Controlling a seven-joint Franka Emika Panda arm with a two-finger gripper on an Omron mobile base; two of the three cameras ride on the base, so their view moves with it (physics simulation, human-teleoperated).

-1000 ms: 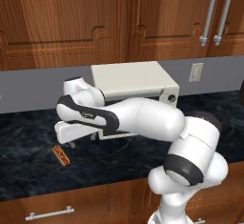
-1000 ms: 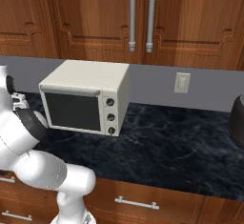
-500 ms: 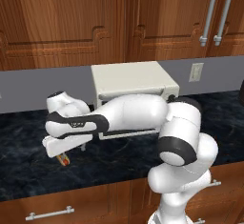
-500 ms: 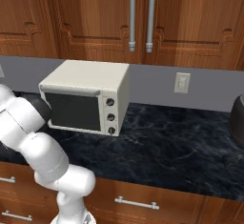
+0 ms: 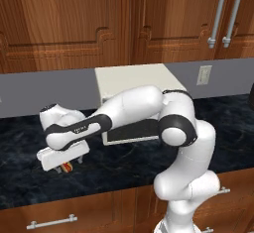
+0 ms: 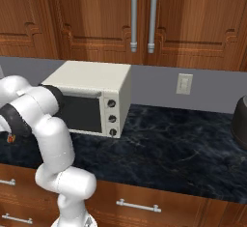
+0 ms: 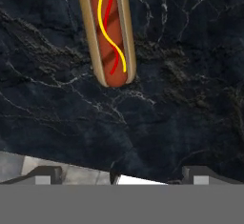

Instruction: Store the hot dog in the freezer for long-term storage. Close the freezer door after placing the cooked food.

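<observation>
Left base view: microwave (image 5: 141,86) behind arm.

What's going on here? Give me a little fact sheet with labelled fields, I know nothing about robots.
Setting: simulated kitchen with a dark marble counter under wooden cabinets
Food: hot dog lying flat on the counter, not held
End effector: low over the hot dog, whether open or shut cannot be told
Appliance: cream microwave against the wall, door shut
Wall: outlet to the right of the microwave
Task stage: hot dog not yet picked up
</observation>
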